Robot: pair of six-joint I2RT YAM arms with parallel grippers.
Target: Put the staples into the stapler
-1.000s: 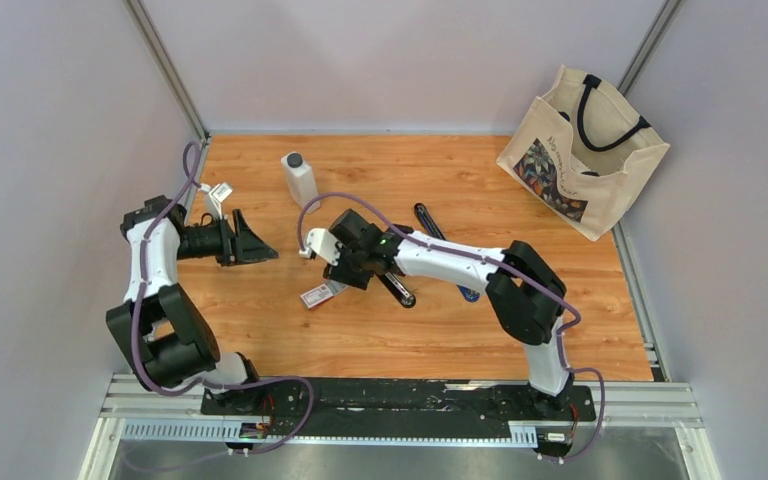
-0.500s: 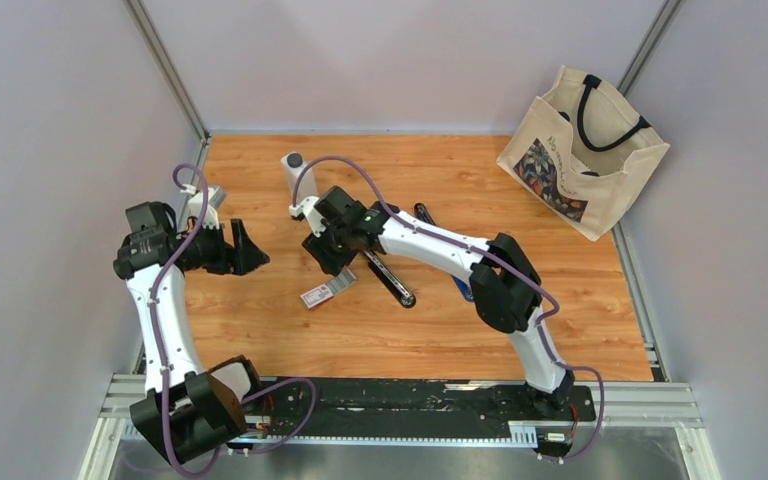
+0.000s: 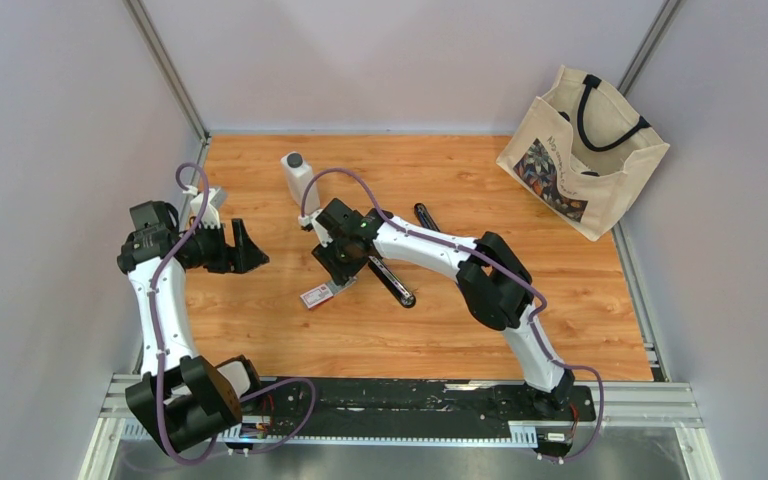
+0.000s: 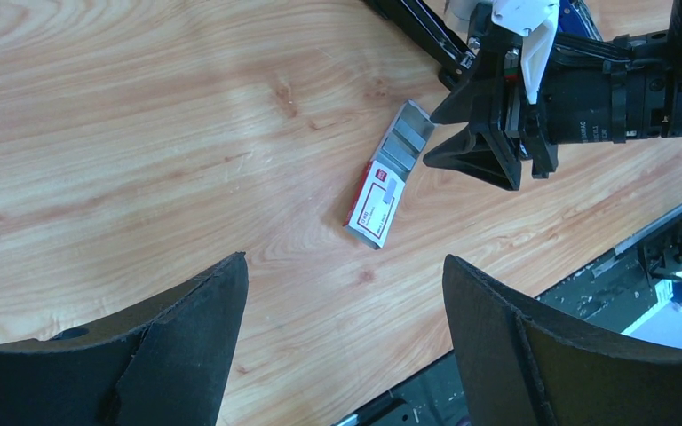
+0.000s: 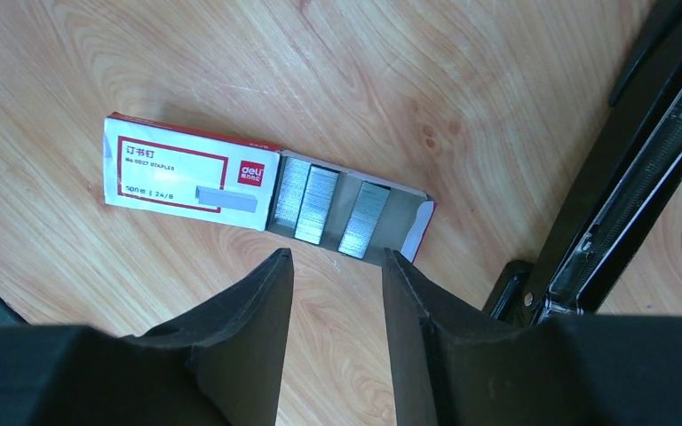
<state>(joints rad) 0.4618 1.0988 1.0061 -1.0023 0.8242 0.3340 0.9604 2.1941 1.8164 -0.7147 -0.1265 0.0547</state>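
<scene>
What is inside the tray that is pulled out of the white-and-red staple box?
The grey tray holds metal staple strips: some close together and one apart, with bare tray floor between. Whatever lies farther in, under the box sleeve, is covered.

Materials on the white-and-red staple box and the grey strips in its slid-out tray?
White-and-red staple box: looks like thin printed cardboard, matte, with a folded end flap. Grey strips: likely metal staples, going by the fine ribbing and dull sheen.

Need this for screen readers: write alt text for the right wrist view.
A staple box on a wooden table, tray slid out showing staple strips. The right gripper, jaws parted, points at the tray; a black stapler at right.
</scene>
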